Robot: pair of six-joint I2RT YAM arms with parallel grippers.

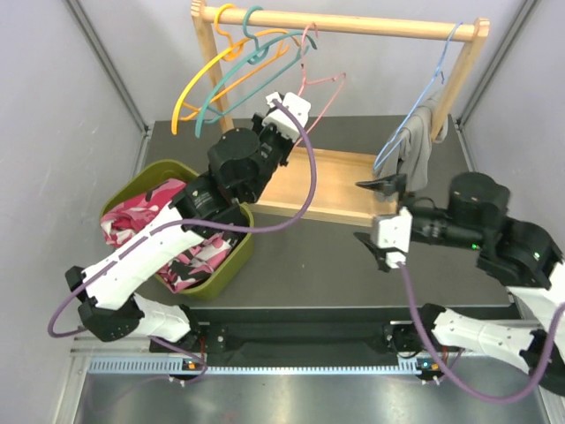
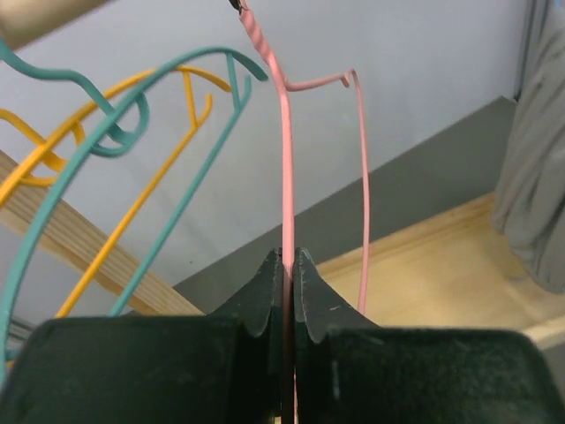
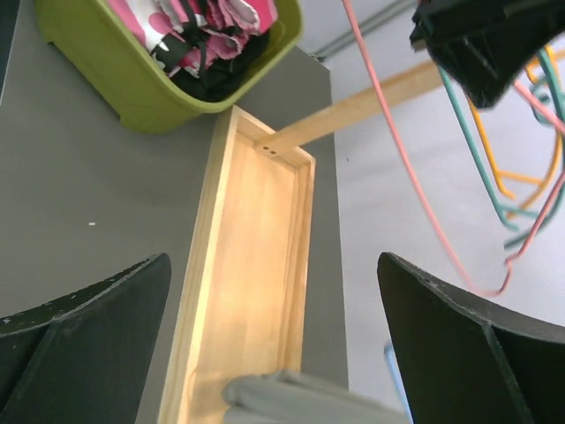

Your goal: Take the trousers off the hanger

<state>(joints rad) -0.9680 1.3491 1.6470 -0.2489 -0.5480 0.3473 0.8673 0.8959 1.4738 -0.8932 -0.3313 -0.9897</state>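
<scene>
Trousers [image 1: 417, 141] hang just beside the right pincer [image 1: 360, 210], its jaws spread

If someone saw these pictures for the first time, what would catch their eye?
The left pincer is shut on a pink hanger near the middle of the wooden rail. Grey trousers hang at its right end, the right pincer wide open just before them. A green bin of pink clothes sits far left.

No readable text, label, brand, number or sign can be made out in any of the three views.
</scene>
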